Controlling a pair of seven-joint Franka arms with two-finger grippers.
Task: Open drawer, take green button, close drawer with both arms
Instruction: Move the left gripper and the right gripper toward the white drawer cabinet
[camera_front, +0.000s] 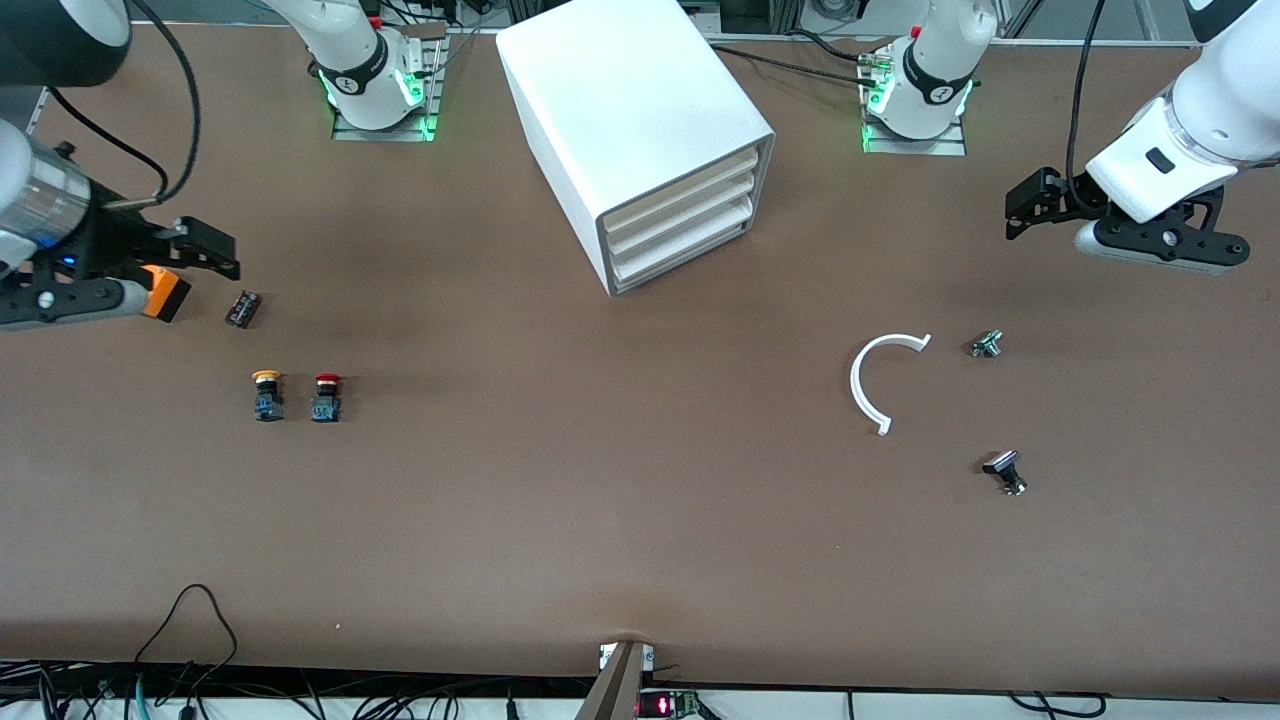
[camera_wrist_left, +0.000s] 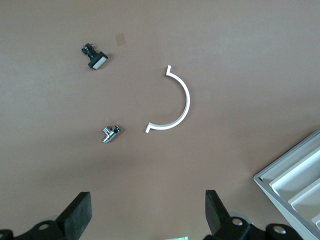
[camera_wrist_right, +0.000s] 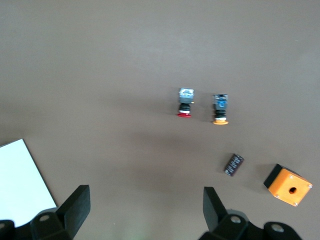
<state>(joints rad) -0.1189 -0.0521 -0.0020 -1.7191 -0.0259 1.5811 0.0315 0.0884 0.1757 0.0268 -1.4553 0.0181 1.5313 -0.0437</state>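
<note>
A brown table carries the white cabinet, its bottom drawer pushed in; no green button shows. Each arm hangs above its own table end, empty: left gripper spread over bare tabletop near a white C-shaped clip, right gripper spread near the red-capped pushbutton and yellow-capped pushbutton. An orange box is partly covered by the right gripper.

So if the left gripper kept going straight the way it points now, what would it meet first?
Probably bare table. The open left gripper points down at it, with the metal fitting and white curved piece off its line.
</note>
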